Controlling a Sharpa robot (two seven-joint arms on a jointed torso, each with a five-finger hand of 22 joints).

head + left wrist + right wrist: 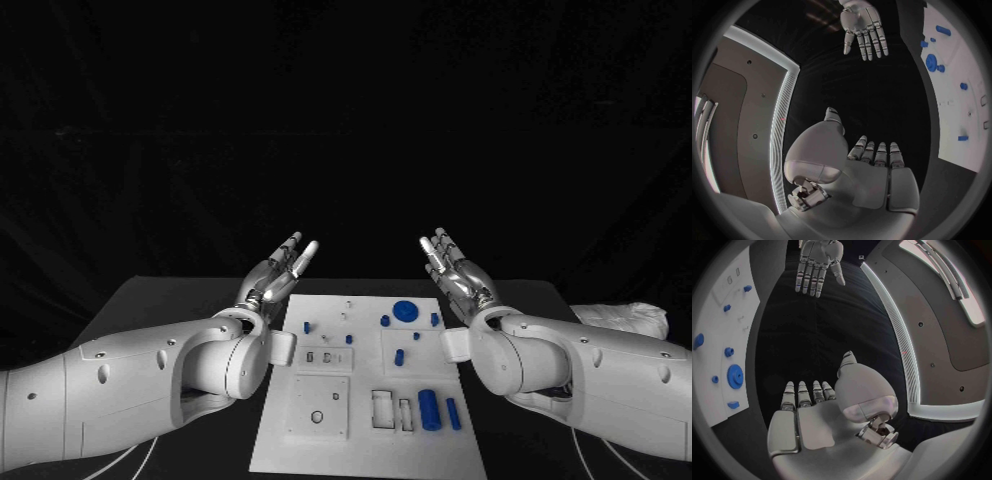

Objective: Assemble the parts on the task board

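The white task board (325, 445) lies in the middle of the black table. Small blue parts rest on it: a round disc (405, 311), two cylinders lying flat near the front right, and several small pegs (400, 356). My left hand (280, 266) is raised above the board's far left corner, fingers straight and apart, holding nothing. My right hand (457, 267) mirrors it over the far right corner, also flat and empty. In the left wrist view my own palm (873, 175) faces the right hand (862, 25); the board (961, 115) shows at the side.
A crumpled white cloth (630, 318) lies at the table's right edge. The board has rectangular recesses (320, 405) on its near right part. Black table surface (173, 300) flanks the board on both sides.
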